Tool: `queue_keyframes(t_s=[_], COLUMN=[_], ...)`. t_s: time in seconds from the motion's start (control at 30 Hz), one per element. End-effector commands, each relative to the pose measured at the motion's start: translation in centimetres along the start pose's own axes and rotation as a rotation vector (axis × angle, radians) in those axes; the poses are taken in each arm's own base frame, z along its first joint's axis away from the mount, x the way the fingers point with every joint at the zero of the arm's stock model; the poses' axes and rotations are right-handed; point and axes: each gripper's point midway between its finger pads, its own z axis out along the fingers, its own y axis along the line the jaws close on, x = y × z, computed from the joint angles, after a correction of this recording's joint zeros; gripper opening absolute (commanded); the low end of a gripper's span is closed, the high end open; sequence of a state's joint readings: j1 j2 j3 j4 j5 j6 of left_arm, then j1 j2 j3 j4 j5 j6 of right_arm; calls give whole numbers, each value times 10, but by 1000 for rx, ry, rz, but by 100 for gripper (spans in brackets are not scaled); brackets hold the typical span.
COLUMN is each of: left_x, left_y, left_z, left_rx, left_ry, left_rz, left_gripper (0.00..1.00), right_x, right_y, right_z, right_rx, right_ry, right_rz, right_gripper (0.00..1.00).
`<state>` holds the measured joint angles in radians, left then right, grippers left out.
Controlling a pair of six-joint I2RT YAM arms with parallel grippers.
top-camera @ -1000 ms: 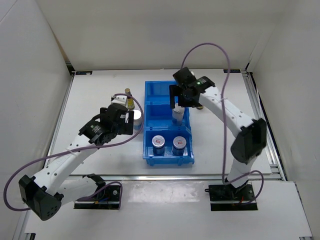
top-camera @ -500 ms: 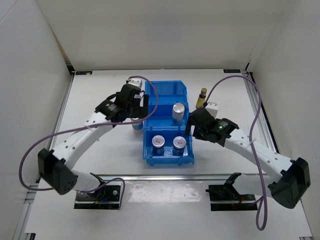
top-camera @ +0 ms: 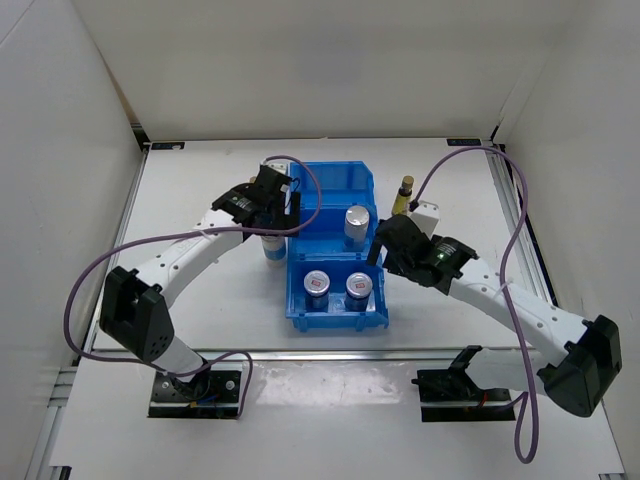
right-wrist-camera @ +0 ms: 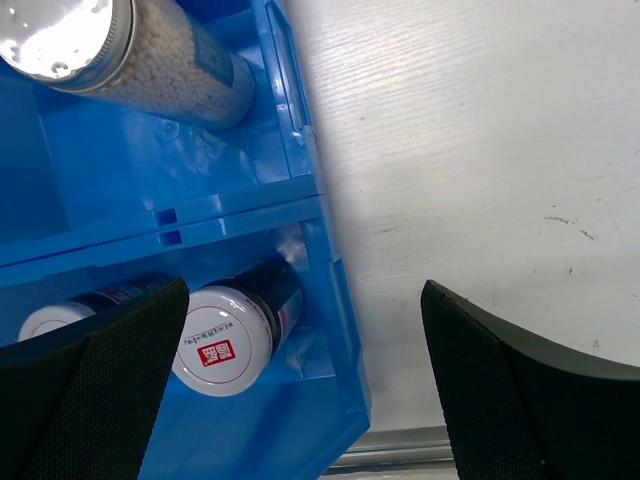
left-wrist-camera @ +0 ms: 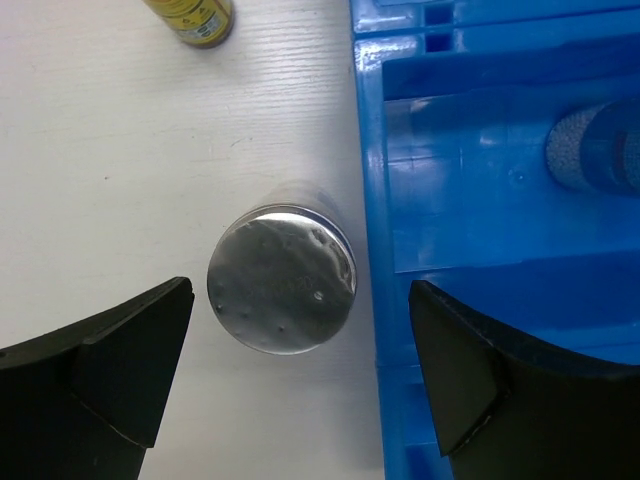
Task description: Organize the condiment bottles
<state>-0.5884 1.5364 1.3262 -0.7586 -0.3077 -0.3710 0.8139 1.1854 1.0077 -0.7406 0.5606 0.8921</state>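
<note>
Shaker (top-camera: 356,224) now stands in bin (top-camera: 330,182), left of withdrawn, wide-open right gripper (top-camera: 386,245); left gripper (top-camera: 272,198), jaws spread, now hovers straight above second shaker (left-wrist-camera: 282,292); grasp next.

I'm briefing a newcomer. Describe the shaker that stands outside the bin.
Start at the blue bin. Just outside its left wall stands a silver-lidded shaker. Its twin is inside the bin, and the nearby amber bottle is slimmer, with a yellow label.
</note>
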Motion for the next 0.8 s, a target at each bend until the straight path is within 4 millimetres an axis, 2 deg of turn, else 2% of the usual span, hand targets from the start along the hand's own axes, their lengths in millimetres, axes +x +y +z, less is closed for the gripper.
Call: queue_keyframes(t_s=[0.0,0.17,0.27,0.33,0.37,0.4,0.47,0.5,0.57,0.6,0.67,0.77], left_x=[6,19,24,20,14,14,-6,-16,-39,-48,-73,-91], left_y=[0,0,-4,-5,-3,-3,1,9,20,24,27,12], left_z=[5,13,19,17,16,16,-5,-14,-46,-58,-93,-130], left_rx=[15,10,21,25,24,24,29,-5,-32,-52,-51,16], left_ry=[32,71,97,87,75,75,7,-31,-117,-157,-266,-359], left_rz=[-21,-10,-5,-8,-9,-9,-27,-35,-85,-103,-130,-134], left_gripper=[100,96,88,76,63,55,38,34,33,27,25,22], right_x=[-12,-14,-12,-12,-12,-12,-14,-14,-11,-11,-11,-12], right_y=[0,0,0,0,0,0,0,0,-2,-2,-2,-3], right_z=[-5,-7,-5,-5,-5,-5,-7,-7,-5,-5,-5,-5], right_rx=[-10,-16,-10,-10,-10,-10,-16,-16,-10,-10,-10,-4], right_ry=[-70,-74,-70,-70,-70,-70,-74,-74,-70,-70,-70,-77], right_rz=[63,68,63,63,63,63,68,68,63,63,63,72], right_gripper=[100,100,100,100,100,100,100,100,100,100,100,100])
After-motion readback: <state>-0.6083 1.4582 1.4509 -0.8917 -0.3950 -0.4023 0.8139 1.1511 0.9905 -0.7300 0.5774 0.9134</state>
